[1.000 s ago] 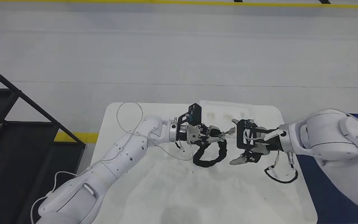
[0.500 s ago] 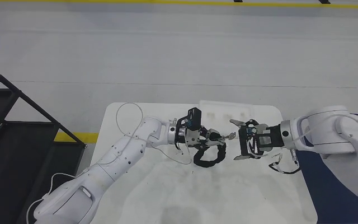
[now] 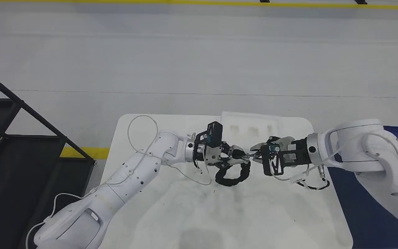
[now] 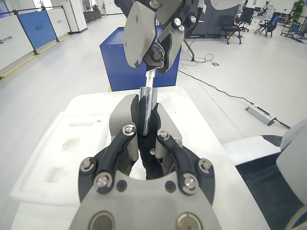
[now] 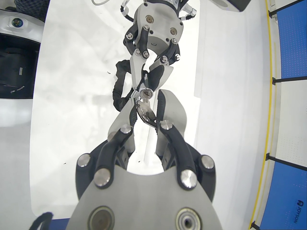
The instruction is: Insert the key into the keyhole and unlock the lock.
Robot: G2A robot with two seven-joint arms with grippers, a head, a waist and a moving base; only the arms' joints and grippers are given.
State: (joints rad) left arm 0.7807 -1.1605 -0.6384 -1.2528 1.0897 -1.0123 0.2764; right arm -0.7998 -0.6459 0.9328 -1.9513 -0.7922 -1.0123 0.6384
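The left gripper (image 4: 145,111) pinches the lock (image 4: 148,96), a shiny tube on a black cable, above the white table (image 3: 186,211). The key's blade is in the keyhole at the lock's far end. Beyond the lock, the right gripper (image 4: 151,64) is closing on the key's black head.

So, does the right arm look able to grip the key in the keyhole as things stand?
Probably yes: the right gripper is closing on the key, whose blade is already in the keyhole of the lock held in the left gripper.
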